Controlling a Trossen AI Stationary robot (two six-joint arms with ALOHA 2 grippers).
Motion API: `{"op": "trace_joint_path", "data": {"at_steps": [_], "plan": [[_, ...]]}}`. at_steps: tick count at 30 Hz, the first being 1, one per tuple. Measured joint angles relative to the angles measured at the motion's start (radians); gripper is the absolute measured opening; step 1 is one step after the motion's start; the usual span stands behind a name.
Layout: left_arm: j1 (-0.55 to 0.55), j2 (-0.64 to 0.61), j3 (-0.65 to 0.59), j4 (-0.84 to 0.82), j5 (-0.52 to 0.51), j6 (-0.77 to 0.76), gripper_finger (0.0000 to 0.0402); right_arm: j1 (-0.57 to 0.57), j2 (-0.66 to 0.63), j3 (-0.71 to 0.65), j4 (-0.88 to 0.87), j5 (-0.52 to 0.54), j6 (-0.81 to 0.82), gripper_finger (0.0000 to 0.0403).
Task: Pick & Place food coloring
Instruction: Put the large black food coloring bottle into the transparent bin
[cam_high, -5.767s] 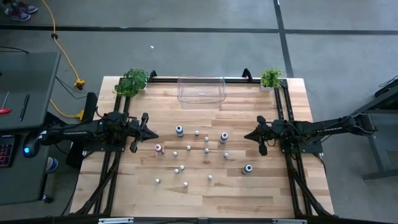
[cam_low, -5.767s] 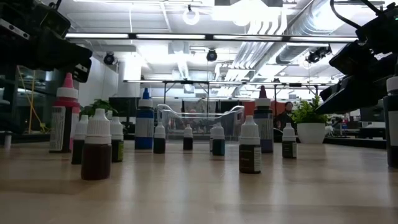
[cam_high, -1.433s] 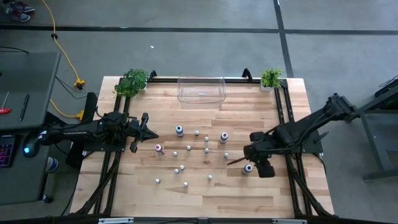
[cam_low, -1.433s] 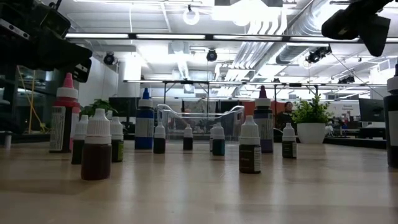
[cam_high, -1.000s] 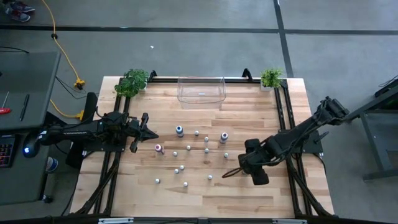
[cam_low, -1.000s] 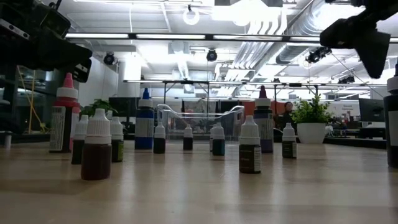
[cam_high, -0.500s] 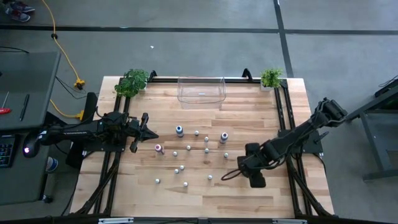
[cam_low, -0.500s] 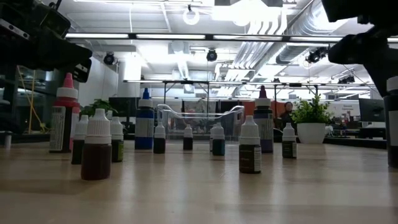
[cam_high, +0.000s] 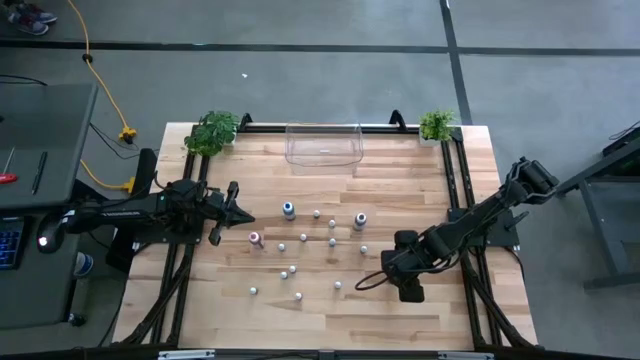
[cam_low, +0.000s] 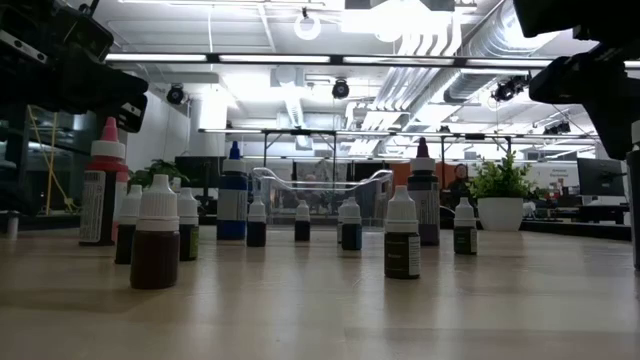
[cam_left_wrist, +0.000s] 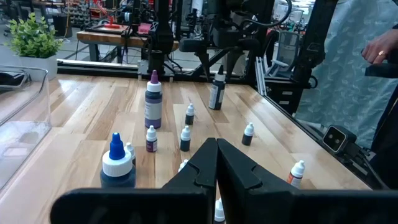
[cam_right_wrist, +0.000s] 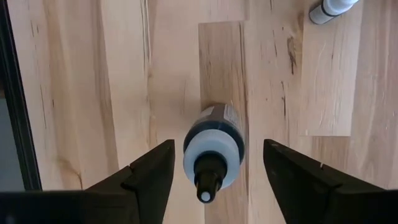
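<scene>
Clear bin (cam_high: 323, 146) apart from bottles (cam_high: 303, 237)

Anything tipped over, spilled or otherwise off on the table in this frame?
Nothing stands out. The food coloring bottles all stand upright and capped on the table, with no spill visible. The clear bin sits at the far edge. The right gripper is open around a dark bottle; the left gripper waits shut.

The table (cam_high: 230, 310) holds four larger food coloring bottles (cam_high: 289, 209), about ten small ones, one clear bin (cam_high: 324, 146) and two plants (cam_high: 212, 130).
</scene>
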Motion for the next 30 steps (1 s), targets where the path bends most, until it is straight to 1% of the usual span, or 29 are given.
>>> {"op": "trace_joint_path", "data": {"at_steps": [11,15,19,23,30], "plan": [[0.000,0.000,0.000,0.000,0.003,0.000,0.0002,0.000,-0.001,0.000,-0.001,-0.010,-0.001,0.0141],[0.000,0.000,0.000,0.000,0.003,0.000,0.0002,0.000,-0.006,0.001,-0.002,-0.010,-0.002,0.0117],[0.000,0.000,0.000,0.000,0.003,0.000,0.0002,0.000,-0.023,0.007,-0.017,-0.004,-0.003,0.0112],[0.000,0.000,0.000,0.000,0.003,0.000,0.0002,-0.006,-0.052,0.029,-0.034,0.036,-0.004,0.0118],[0.000,0.000,0.000,0.000,0.002,0.000,0.0002,-0.057,-0.119,0.128,-0.085,0.116,-0.027,0.0113]]}}
